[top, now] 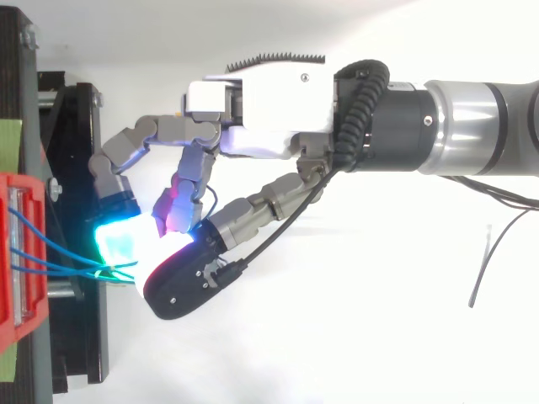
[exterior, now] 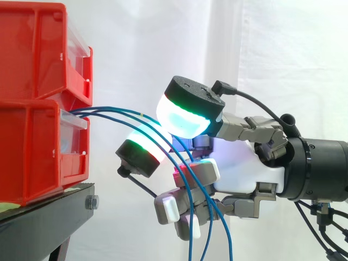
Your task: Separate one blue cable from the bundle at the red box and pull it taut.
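White curtain (exterior: 163, 43) backs two stacked red bins (exterior: 32, 157), three blue cables (exterior: 109, 109) and one hand (exterior: 244, 168) curled round them.

The side camera stands beside the work at about its height and looks level across it toward the white curtain (exterior: 163, 43). It sits close: the red bins (exterior: 38, 109) on the black stand (exterior: 49, 215) are cut by the left edge, and the arm (exterior: 321, 168) enters from the right. The top camera hangs above and looks straight down from a little further off, with the bins against its left edge and the arm again reaching in from the right. Both views share the bin fronts, the blue cables (exterior: 117, 111) and the hand (exterior: 244, 163).
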Controlling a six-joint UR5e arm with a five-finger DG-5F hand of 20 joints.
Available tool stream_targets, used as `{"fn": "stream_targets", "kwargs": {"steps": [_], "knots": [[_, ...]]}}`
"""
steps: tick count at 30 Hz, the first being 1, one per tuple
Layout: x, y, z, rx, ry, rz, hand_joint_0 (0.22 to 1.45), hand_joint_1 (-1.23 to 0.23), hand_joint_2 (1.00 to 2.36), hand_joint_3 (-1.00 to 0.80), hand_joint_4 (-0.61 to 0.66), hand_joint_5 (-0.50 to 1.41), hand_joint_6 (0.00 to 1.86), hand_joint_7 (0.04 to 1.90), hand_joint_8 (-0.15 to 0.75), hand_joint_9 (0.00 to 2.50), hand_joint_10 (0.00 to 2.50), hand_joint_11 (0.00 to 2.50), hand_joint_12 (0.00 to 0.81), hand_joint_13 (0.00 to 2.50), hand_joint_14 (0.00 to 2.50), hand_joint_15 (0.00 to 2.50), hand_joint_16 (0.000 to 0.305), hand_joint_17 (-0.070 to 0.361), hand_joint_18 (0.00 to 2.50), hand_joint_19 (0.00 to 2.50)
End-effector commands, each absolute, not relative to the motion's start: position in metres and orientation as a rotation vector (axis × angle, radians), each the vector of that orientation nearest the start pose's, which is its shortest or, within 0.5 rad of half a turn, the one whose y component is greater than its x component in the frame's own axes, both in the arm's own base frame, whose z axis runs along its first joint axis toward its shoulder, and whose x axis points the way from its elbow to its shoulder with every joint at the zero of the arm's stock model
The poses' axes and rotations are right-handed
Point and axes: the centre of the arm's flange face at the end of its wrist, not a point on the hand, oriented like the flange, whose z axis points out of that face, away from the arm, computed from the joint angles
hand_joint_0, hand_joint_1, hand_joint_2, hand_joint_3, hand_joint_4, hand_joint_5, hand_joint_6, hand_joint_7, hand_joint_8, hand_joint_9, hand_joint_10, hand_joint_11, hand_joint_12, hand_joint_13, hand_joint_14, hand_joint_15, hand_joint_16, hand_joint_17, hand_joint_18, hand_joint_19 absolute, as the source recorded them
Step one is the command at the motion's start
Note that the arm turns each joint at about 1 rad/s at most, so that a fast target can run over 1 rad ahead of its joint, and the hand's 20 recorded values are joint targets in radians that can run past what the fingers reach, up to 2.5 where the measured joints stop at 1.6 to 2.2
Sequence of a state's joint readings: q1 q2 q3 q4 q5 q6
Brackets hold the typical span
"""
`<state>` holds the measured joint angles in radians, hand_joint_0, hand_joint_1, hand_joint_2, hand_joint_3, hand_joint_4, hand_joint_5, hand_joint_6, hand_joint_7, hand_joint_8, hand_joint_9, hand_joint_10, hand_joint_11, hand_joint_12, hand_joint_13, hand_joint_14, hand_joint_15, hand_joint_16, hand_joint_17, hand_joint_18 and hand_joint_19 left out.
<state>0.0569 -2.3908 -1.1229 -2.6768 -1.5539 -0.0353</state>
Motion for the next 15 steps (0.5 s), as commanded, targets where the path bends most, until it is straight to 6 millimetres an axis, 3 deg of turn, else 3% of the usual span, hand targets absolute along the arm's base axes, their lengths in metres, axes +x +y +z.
{"fn": "stream_targets", "kwargs": {"steps": [1, 9, 15], "knots": [[0.791, -0.090, 0.219, 1.099, 1.183, 1.256, 0.56, -0.75, 1.02, -0.04, -0.07, -0.10, 0.86, 1.17, 0.371, 1.33, 0.02, 0.95, 0.422, 0.99, 0.02, 0.59, 0.058, 0.131, 0.97, 0.75], [0.791, -0.089, 0.220, 1.100, 1.185, 1.256, 0.56, -0.76, 1.02, -0.03, -0.11, -0.09, 0.86, 1.16, 0.344, 0.98, 0.02, 0.47, 0.394, 0.84, 0.01, 0.40, 0.057, 0.128, 0.95, 0.69], [0.782, -0.095, 0.231, 1.129, 1.223, 1.233, 0.56, -0.76, 1.02, -0.02, -0.11, -0.09, 0.86, 1.17, 0.344, 0.93, 0.01, 0.41, 0.396, 0.84, 0.01, 0.41, 0.057, 0.128, 0.96, 0.69]]}}
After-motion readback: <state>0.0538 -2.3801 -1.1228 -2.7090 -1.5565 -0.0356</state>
